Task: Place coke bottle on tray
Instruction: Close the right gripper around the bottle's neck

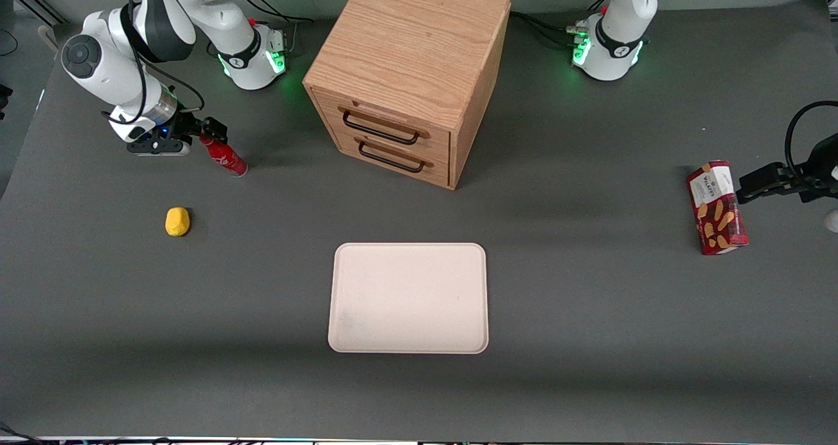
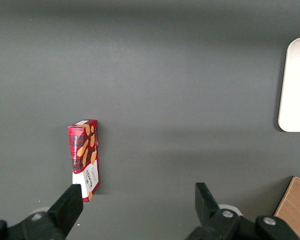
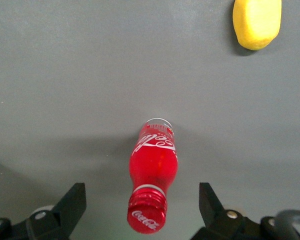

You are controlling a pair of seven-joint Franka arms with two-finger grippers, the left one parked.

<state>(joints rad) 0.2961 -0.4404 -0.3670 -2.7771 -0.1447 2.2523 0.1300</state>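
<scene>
Nearest the front camera lies the tray point(image 1: 408, 298), pale and bare, flat on the counter point(image 1: 589, 314). From it, the coke bottle point(image 1: 223, 154) stands well off toward the working arm's end, farther from the camera than the tray, upright on the counter and not yet lifted. A yellow lemon point(image 1: 177, 222) sits to the left of both bottle and tray but nearer the bottle, and the wooden drawer cabinet point(image 1: 409, 72) stands farther from the camera than the tray.

Jaws point(image 3: 142, 207) are spread wide, one finger on either side of the bottle's red cap with clear gaps, gripping nothing.

My worry is the grasp height. The jaws sit level with the cap and narrow neck, so closing there could catch only the slim top; the tall, narrow bottle may then swing, slip out, or tip before it is held. An off-centre close would shove it sideways and knock it over. During the carry toward the tray, a direct path leads away from the lemon, but a loosely pinched neck could let the bottle drop or land tilted on the tray's low rim.
</scene>
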